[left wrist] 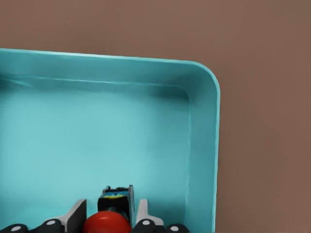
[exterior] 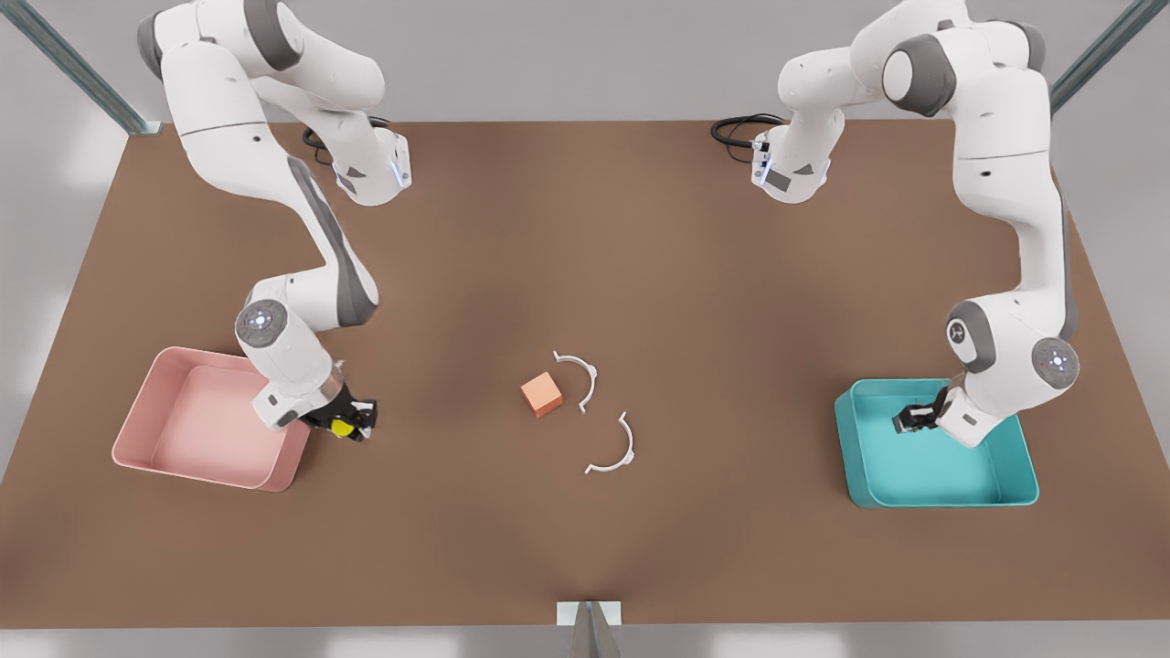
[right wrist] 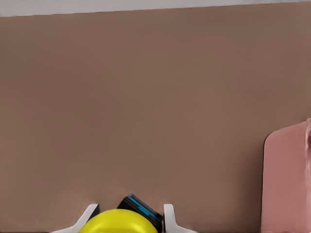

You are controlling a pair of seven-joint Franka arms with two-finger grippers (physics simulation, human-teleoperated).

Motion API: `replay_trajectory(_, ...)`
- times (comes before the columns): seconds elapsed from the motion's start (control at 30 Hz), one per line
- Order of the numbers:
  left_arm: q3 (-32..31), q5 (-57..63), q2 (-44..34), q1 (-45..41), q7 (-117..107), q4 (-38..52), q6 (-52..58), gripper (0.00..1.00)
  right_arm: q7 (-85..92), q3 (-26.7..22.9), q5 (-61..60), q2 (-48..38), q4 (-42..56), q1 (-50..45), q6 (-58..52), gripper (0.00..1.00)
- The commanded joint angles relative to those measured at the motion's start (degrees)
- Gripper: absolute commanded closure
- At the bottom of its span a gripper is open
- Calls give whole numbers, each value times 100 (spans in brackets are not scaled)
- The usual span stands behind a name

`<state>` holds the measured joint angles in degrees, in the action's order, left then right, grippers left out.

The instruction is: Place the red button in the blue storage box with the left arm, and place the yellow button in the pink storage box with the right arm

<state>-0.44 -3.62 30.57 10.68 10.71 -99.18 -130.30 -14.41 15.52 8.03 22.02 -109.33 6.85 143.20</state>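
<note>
Worktop [exterior: 585,228]: uniform brown. Pink storage box [exterior: 196,422]: pale pink throughout. Blue storage box [exterior: 951,471]: teal-blue, lighter on the floor. Yellow button [right wrist: 116,222]: bright yellow cap on a black body with a blue stripe. Red button [left wrist: 107,223]: red cap, black-and-blue body. Cube [exterior: 542,394]: orange. Two curved pieces [exterior: 611,445]: white. Arms: white with grey joints.

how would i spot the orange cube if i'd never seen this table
Look to the middle of the brown table, between the pink storage box and the blue storage box. The orange cube sits beside two thin white arcs; it is solid and blocky.
</note>
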Motion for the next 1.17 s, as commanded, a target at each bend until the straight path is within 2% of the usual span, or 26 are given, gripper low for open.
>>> replay_trajectory(0.0,0,-24,134,13,2164,92,67,0,1388,65,32,-39,-18,290,-503,48)
replay_trajectory(0.1,-27,-16,55,-40,1655,136,110,0,2021,91,32,-206,-256,800,-495,48)
replay_trajectory(0.2,-27,20,-1227,-286,-629,180,1226,0,2636,302,14,-180,-370,1442,-468,48)
replay_trajectory(0.23,-27,28,-1632,-330,-860,416,1927,0,2803,311,14,-101,-379,1609,-460,48)
replay_trajectory(0.3,-35,90,-1791,-664,-851,2060,4214,0,3190,715,23,66,-353,2303,-451,48)
replay_trajectory(0.33,131,423,-2142,-1129,-851,1991,4285,0,3313,962,32,119,-352,2620,-407,48)
replay_trajectory(0.4,105,547,-2266,-1174,-807,1885,4277,0,3656,1155,32,84,-370,3032,-433,47)
replay_trajectory(0.43,-18,556,-2266,-1042,-790,1885,4268,0,3911,1173,32,57,-379,3226,-468,44)
replay_trajectory(0.47,-44,564,-2266,-1024,-790,1885,4268,0,3867,1173,23,66,-388,3226,-477,19)
replay_trajectory(0.5,-44,582,-2231,-1059,-790,1911,4285,0,3841,1173,23,101,-467,3218,-424,7)
replay_trajectory(0.53,-44,582,-2239,-1059,-790,1920,4277,0,3832,1173,14,110,-484,3209,-424,0)
replay_trajectory(0.6,-35,573,-2222,-1051,-790,1920,4277,0,3735,1164,14,101,-476,3165,-495,0)
replay_trajectory(0.63,-35,564,-2187,-1042,-798,1903,4277,0,3639,1103,14,31,-397,2981,-819,0)
replay_trajectory(0.67,-35,538,-2178,-1059,-798,1911,4268,0,3095,787,14,-337,-63,2287,-1732,0)
replay_trajectory(0.7,-35,564,-2178,-1094,-798,1894,4277,0,2795,163,-91,-681,525,1356,-2699,0)
replay_trajectory(0.73,-35,564,-2160,-1121,-798,1894,4303,0,2638,-988,-417,-734,1720,73,-4087,0)
replay_trajectory(0.8,-44,564,-2204,-1130,-807,1903,4347,0,1505,-1287,-399,-795,3152,-604,-6020,0)
replay_trajectory(0.83,-44,564,-2195,-1156,-807,1903,4347,0,1424,-1332,-373,-655,3567,-702,-6198,0)
replay_trajectory(0.87,-44,564,-2204,-1165,-807,1903,4356,0,1415,-1324,-373,-646,3524,-694,-6146,0)
replay_trajectory(0.93,-44,564,-2195,-1165,-807,1903,4356,0,1415,-1324,-373,-926,2813,-676,-5585,0)
replay_trajectory(0.97,-44,564,-2195,-1165,-807,1903,4356,0,1415,-1332,-373,-1471,1872,-658,-4943,0)
replay_trajectory(1.13,-44,564,-2195,-1165,-816,1903,4356,0,1415,-1350,-373,-1507,1766,-632,-4907,0)
